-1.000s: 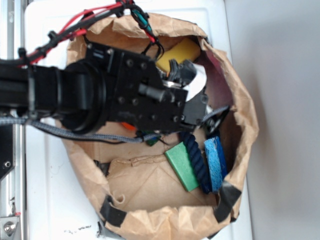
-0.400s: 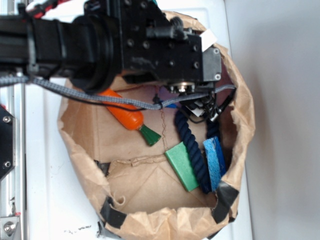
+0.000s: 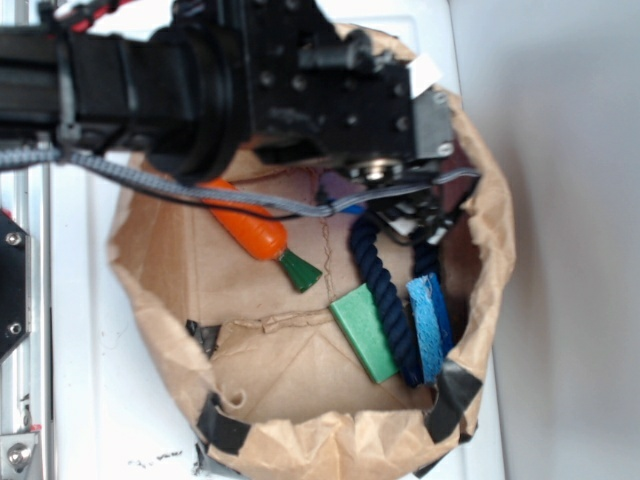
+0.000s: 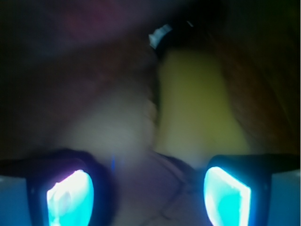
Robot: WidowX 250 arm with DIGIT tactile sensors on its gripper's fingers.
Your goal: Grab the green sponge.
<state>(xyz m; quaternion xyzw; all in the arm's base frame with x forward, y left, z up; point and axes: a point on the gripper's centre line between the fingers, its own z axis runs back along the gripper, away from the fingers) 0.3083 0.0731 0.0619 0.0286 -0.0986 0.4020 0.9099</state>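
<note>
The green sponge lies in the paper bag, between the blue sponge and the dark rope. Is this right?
Not quite. In the exterior view the rope lies between the green sponge and the blue sponge. All three are in the paper bag.

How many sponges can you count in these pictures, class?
3. The green sponge lies in the paper bag left of the rope; the blue sponge is right of the rope; a blurred yellow one shows at the wrist. The arm may hide others.

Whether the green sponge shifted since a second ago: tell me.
No. The green sponge lies where it did, against the dark blue rope beside the blue sponge, above the bag's black tape patch.
</note>
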